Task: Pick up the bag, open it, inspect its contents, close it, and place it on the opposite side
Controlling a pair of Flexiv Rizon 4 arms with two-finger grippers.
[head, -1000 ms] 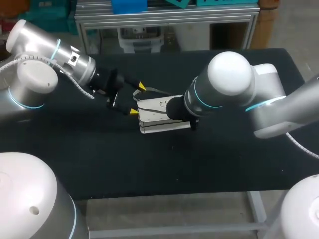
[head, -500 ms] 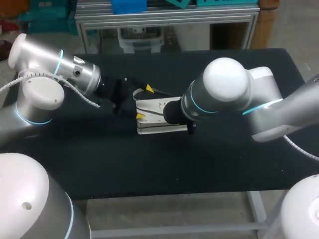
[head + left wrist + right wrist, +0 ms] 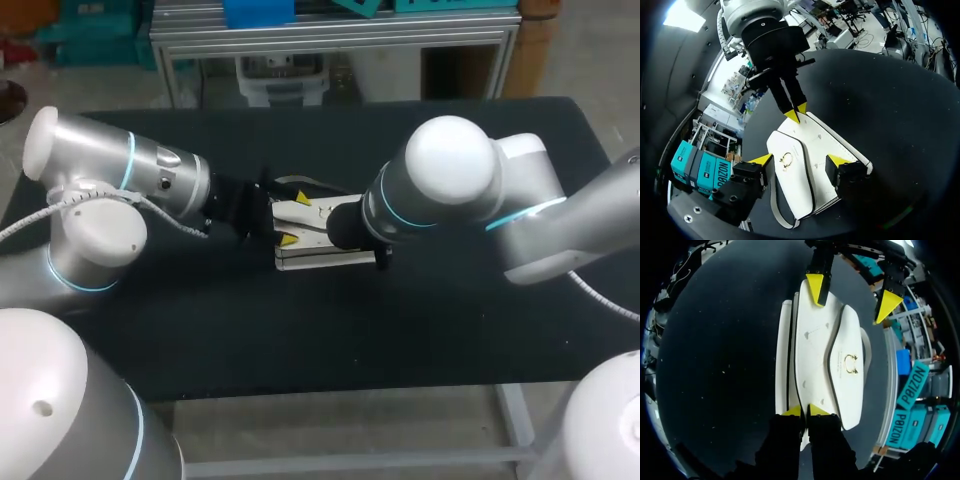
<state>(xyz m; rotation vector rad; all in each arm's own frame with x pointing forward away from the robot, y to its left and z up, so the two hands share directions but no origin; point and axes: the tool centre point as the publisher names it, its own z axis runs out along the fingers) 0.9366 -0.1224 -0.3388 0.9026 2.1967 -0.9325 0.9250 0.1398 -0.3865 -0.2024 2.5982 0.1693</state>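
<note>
The left gripper's (image 3: 800, 160) fingers are spread, straddling one end of the white handbag (image 3: 318, 252). The right gripper's (image 3: 805, 411) fingers are nearly together, pinching its opposite edge. The handbag lies flat mid-frame on the black table (image 3: 300, 340).

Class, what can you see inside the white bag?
Nothing: the bag lies flat with its flap shut, gold clasp on top. Its contents are covered.
</note>
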